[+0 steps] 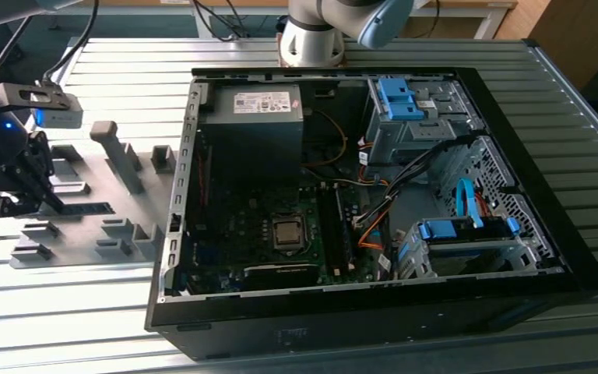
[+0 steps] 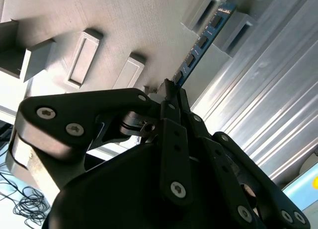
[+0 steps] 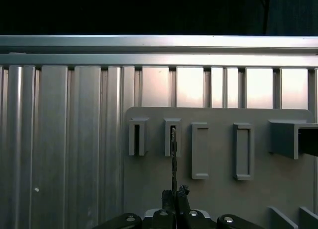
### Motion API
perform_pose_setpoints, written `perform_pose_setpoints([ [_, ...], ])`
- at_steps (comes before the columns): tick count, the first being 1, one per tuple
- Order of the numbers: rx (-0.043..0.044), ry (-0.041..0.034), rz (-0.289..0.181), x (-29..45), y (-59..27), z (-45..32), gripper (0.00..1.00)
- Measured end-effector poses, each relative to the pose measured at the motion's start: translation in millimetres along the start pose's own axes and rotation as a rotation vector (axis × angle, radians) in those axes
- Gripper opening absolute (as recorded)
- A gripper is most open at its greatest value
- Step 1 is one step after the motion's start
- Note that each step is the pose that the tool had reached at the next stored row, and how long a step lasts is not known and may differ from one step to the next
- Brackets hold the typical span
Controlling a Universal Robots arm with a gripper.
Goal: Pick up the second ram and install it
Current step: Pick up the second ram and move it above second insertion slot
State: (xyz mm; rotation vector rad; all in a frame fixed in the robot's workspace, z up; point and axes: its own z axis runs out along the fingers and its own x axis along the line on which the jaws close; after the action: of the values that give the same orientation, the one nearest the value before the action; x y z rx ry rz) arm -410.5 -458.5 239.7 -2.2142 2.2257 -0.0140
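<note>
Pincer (image 2: 171,90) clamped narrow on near end of second ram (image 2: 202,40). Long axis runs straight ahead from fingertips. Far end free above grey fixture, by worktop (image 1: 382,54) edge at exterior view's left.

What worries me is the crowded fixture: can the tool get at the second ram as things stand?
Probably yes: in the second wrist view the tool looks closed on the near end of the second ram, which is held on edge above the grey fixture.
</note>
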Motion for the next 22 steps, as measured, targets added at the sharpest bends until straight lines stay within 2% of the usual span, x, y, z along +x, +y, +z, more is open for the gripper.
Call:
perform_pose_setpoints([
  [22, 0.0001, 0.0, 0.0, 0.1, -0.1, -13.2, 0.14],
])
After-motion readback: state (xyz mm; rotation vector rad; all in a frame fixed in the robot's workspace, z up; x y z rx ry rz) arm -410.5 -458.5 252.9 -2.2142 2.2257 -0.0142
